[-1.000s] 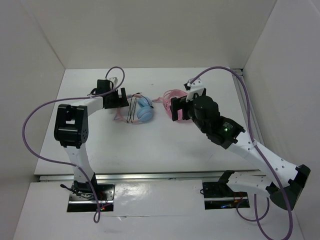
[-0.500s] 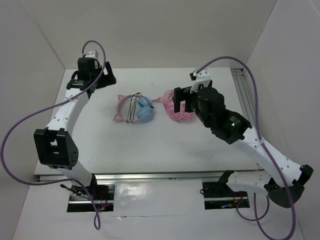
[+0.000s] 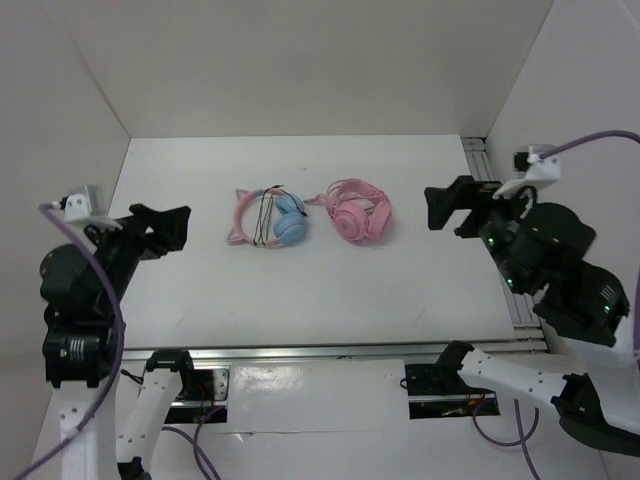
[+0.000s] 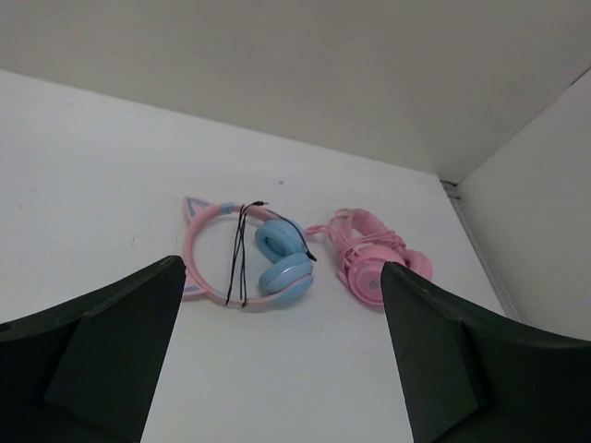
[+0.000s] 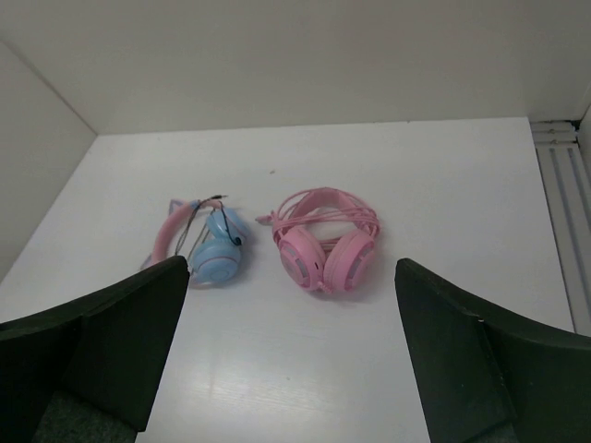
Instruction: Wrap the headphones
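black cable (image 4: 238, 251) crossing the headphones (image 4: 284, 275) reads sharpest from left wrist.

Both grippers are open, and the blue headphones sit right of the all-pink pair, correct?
No. The blue headphones sit left of the all-pink pair, as the top external view shows. The left gripper and right gripper are indeed open.

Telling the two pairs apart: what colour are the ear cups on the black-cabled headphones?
Light blue ear cups, clearest in the left wrist view.
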Robot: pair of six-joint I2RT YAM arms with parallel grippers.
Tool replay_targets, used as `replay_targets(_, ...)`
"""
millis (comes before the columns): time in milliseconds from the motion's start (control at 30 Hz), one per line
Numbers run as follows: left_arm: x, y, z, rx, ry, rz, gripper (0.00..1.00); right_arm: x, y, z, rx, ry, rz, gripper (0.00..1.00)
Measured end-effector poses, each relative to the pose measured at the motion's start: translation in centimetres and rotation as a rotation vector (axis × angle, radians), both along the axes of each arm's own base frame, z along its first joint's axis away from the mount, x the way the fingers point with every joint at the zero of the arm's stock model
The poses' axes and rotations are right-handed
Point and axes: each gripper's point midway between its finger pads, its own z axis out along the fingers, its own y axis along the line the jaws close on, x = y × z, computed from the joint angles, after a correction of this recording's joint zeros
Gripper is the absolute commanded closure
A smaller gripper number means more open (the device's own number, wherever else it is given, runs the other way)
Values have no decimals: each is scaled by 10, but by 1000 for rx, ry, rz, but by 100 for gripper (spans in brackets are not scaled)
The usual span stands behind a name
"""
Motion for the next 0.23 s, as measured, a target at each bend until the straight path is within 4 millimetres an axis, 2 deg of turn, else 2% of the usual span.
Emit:
replay_targets(33, -14, 0, 6, 3, -36, 1, 0, -6, -7, 6, 14, -13, -3, 0)
replay_targets(100, -28, -1, 10, 10, -63, 1, 0, -19, -21, 17, 46, -41, -6, 0)
replay_targets(233, -35, 0, -6, 11, -4, 7, 0, -30, -33, 27, 75, -68, -7, 0)
